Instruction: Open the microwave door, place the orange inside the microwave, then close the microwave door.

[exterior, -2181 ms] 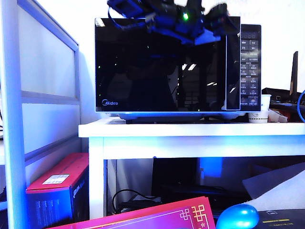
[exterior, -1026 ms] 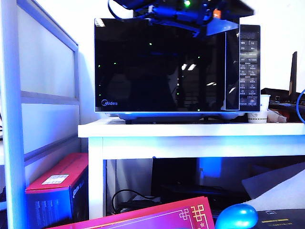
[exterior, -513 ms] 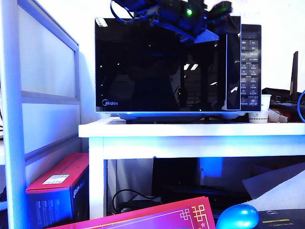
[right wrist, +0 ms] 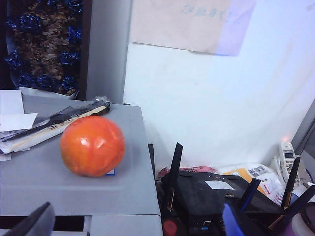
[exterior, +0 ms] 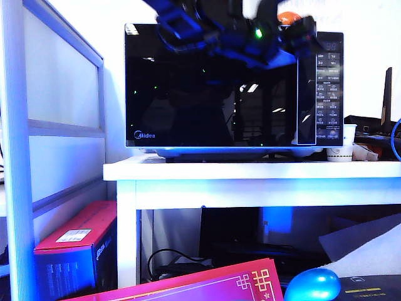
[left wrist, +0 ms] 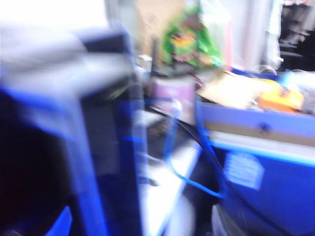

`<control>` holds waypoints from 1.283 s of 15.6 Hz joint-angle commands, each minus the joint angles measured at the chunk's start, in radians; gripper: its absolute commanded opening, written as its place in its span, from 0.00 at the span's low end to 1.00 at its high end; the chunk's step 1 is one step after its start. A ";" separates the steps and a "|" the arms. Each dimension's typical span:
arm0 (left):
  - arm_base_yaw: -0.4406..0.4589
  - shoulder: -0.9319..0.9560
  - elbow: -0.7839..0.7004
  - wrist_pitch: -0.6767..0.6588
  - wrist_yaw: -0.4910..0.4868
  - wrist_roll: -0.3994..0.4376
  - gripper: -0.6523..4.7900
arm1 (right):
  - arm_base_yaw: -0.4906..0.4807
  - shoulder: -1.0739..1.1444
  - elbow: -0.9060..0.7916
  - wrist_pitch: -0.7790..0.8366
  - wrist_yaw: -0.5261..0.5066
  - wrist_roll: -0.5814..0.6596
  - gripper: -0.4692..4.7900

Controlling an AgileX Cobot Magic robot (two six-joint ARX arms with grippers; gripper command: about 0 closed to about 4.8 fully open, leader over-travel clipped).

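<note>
- Since the microwave door (exterior: 210, 88) is shut, the first move depends on its handle strip (exterior: 305, 94), which runs up and down along the door's right edge, beside the button panel (exterior: 328, 94).
- The left gripper (exterior: 299, 32) hangs blurred in front of the door's top right corner, with the strip directly below it. It is the nearer arm for the pull. The pictures do not show whether its jaws are wide or narrow.
- The orange (right wrist: 92, 146) sits on the grey top of the microwave (exterior: 233, 88), above and behind the left gripper.
- The right gripper (right wrist: 135, 226) is spread wide and empty, level with the microwave's top. The orange lies ahead of it, apart from both fingertips (right wrist: 34, 223).
- Count: one microwave, one door, one orange, two grippers.
</note>
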 commanded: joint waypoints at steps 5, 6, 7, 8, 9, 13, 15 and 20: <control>-0.015 -0.004 0.089 -0.121 0.183 -0.029 0.80 | 0.001 -0.006 0.005 0.016 0.002 -0.003 1.00; -0.015 -0.004 0.122 -0.174 0.183 -0.029 0.80 | 0.001 -0.006 0.005 0.016 0.002 -0.003 1.00; -0.016 -0.004 0.151 -0.220 0.190 -0.030 0.80 | 0.001 -0.006 0.005 0.016 0.002 -0.003 1.00; -0.016 -0.004 0.181 -0.272 0.219 -0.031 0.80 | 0.001 -0.006 0.005 0.016 0.002 -0.004 1.00; -0.017 -0.004 0.209 -0.317 0.228 -0.045 0.80 | 0.001 -0.006 0.005 0.016 0.002 -0.006 1.00; -0.017 -0.004 0.361 -0.580 0.177 -0.052 0.80 | 0.001 -0.006 0.005 0.017 0.003 -0.007 1.00; -0.017 -0.004 0.429 -0.676 0.156 -0.055 0.80 | 0.000 -0.006 0.005 0.017 0.003 -0.011 1.00; -0.017 -0.002 0.475 -0.735 0.157 -0.130 0.80 | -0.028 0.002 0.004 -0.018 0.099 -0.157 1.00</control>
